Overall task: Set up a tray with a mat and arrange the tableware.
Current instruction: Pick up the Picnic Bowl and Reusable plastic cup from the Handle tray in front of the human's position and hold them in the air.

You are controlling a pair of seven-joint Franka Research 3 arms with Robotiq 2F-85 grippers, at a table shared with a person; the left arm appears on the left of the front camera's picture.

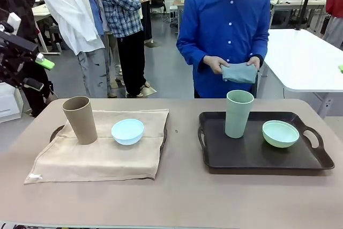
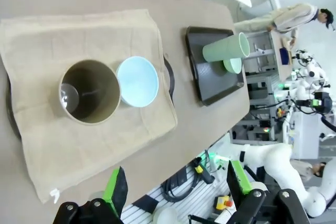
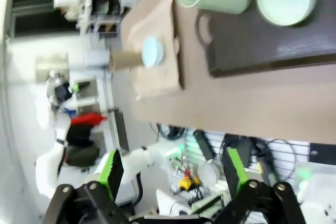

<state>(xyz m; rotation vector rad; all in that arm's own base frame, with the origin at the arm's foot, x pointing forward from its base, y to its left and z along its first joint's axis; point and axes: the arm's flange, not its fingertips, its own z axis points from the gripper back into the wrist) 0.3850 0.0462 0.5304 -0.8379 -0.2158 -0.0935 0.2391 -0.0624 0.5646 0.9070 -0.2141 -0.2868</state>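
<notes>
A person's hands [image 1: 215, 64] are holding a folded grey-blue cloth [image 1: 239, 72], probably a mat for the dark rectangular tray [image 1: 252, 155], while the left claw [image 2: 177, 182] and right claw [image 3: 173, 167] are hanging open

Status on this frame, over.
Left pincer, right pincer open, empty. Tan cup, blue bowl on mat; green cup, green bowl on bare tray. Person holds folded cloth.

No readable text, labels, brand marks or numbers can be made out anywhere, not on cups, bowls or tray.
</notes>
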